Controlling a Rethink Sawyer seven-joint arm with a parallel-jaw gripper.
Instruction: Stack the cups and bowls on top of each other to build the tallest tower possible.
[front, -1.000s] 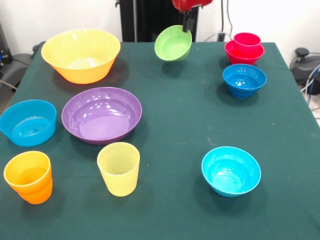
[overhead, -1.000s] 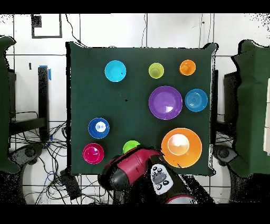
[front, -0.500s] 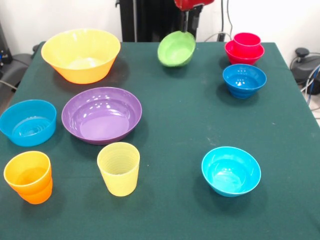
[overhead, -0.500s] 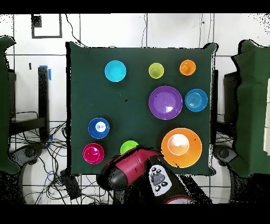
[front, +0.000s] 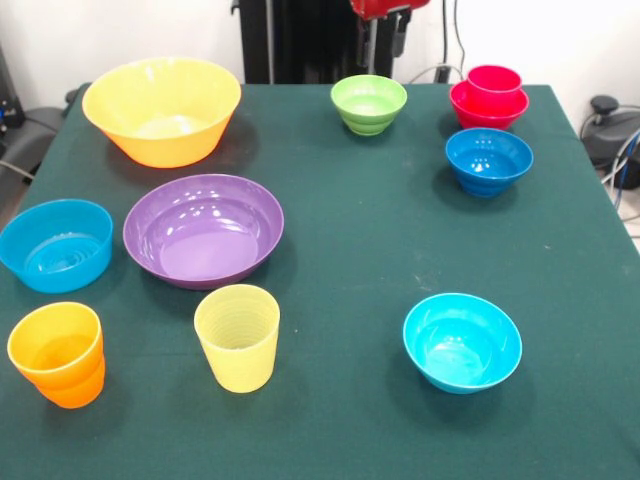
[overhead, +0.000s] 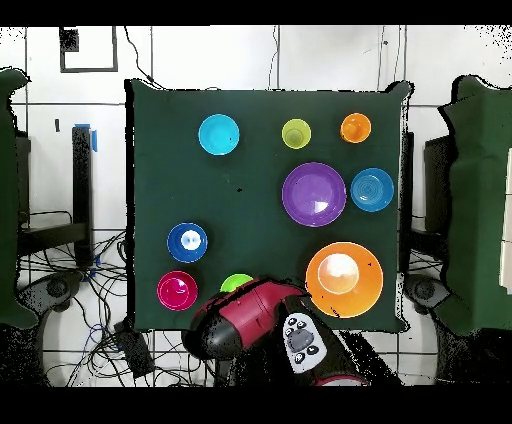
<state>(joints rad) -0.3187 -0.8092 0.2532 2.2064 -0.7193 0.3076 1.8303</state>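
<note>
From the front, the lime green bowl (front: 369, 103) is down — a second ago it hung tilted off the gripper (front: 383, 38), half a second ago it was tipping onto the cloth, and now it sits upright on the green table (front: 350, 230) at the far edge, apart from everything. The gripper is drawn up above it at the top of the picture, holding nothing, but only its lower part shows and I cannot tell whether it is spread or closed. So that is a release rather than a stack: the only tower is the red cup (front: 494, 80) nested in the red bowl (front: 488, 105), just beyond the dark blue bowl (front: 488, 160), and by my reading most of the building is still ahead. The other pieces sit where they were — yellow-orange bowl (front: 162, 108), purple bowl (front: 203, 228), light blue bowl (front: 55, 243), cyan bowl (front: 462, 341), ribbed yellow cup (front: 238, 335), orange cup (front: 58, 352). From overhead, the red arm (overhead: 255, 325) covers the table's near edge; only a sliver of the green bowl (overhead: 235, 283) peeks out beside it, less than before, and the gripper is hidden under the arm. The red stack (overhead: 177, 290) reads as one disc here, cup and bowl hard to separate.
</note>
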